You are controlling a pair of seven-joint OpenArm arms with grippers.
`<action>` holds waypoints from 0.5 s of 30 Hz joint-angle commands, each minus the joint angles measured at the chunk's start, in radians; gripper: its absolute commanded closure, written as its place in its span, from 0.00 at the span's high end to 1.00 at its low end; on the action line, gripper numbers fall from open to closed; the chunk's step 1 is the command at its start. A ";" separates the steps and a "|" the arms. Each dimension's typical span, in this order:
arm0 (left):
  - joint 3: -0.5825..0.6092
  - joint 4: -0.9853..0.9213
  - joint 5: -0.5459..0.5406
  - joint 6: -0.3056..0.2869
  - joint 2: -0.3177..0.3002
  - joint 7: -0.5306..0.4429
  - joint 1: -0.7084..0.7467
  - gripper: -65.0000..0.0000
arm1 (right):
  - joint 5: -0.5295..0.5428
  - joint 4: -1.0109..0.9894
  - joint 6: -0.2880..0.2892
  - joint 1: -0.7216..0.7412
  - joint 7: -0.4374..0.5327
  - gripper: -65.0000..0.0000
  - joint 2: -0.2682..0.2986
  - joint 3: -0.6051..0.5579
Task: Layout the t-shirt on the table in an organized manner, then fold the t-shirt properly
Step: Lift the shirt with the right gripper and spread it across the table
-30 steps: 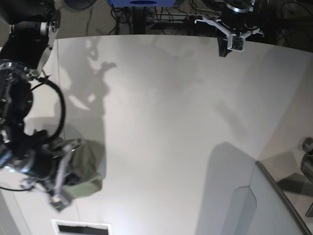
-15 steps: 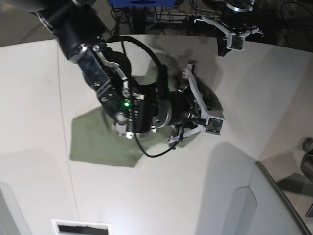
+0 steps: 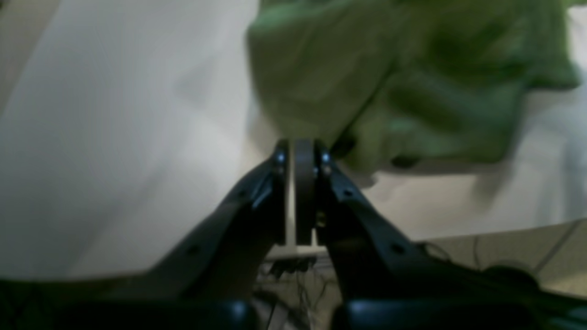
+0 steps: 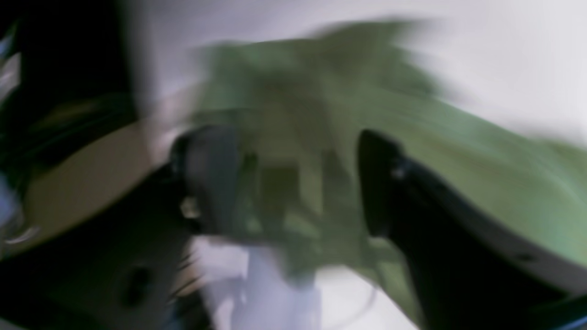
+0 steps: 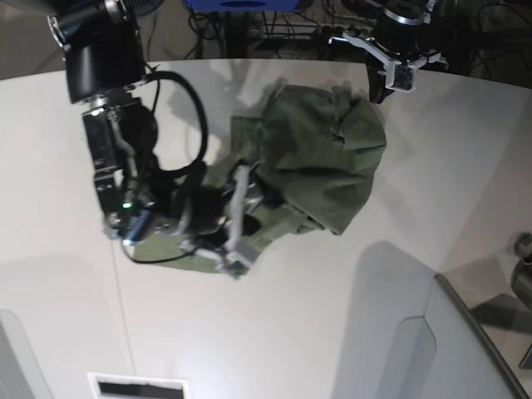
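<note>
The t-shirt [image 5: 320,158], soft, light and limp, should drape and slip rather than hold shape; a hem or shoulder edge looks the sensible purchase. Olive-green and rumpled, it lies heaped mid-table [image 5: 465,150]. The right gripper [image 4: 298,183] stands parted over cloth; the left gripper [image 3: 300,158] is closed, empty.

shirt [image 5: 320,158]: plain olive green, no pattern; darker green in the folds
table [image 5: 349,332]: matte white, plain, with grey shadows
left gripper [image 3: 300,153]: black, with a grey strip between the jaws
right gripper [image 4: 293,183]: black fingers, blurred
right arm [image 5: 104,58]: black, with one small green light
cables [image 5: 195,125]: black
</note>
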 commanded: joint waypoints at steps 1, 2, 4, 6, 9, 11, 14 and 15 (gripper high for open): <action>0.000 0.035 0.000 0.005 -0.002 -0.026 0.013 0.02 | 0.025 -0.003 0.007 0.013 0.032 0.41 0.005 0.053; 0.003 0.049 0.000 0.004 -0.001 -0.026 0.013 0.00 | 0.025 -0.024 0.007 0.013 0.044 0.35 0.017 0.116; 0.028 0.069 0.000 0.004 0.001 -0.023 0.009 0.00 | 0.025 -0.098 0.007 0.018 0.069 0.20 0.045 0.238; 0.066 0.072 0.000 0.004 -0.007 -0.022 0.006 0.00 | 0.024 -0.187 0.007 0.037 0.076 0.07 0.077 0.297; 0.121 0.069 0.000 0.004 -0.007 -0.019 -0.021 0.00 | 0.027 -0.287 0.007 0.062 0.073 0.03 0.121 0.297; 0.138 0.066 0.000 0.004 -0.004 -0.019 -0.026 0.00 | 0.027 -0.282 0.007 0.048 0.065 0.09 0.121 0.295; 0.135 0.066 -0.002 0.004 -0.005 -0.019 -0.020 0.00 | 0.033 -0.210 0.007 -0.012 0.059 0.33 0.109 0.291; 0.135 0.066 -0.002 0.004 -0.007 -0.019 -0.018 0.00 | 0.033 -0.179 0.007 -0.038 0.041 0.47 0.094 0.280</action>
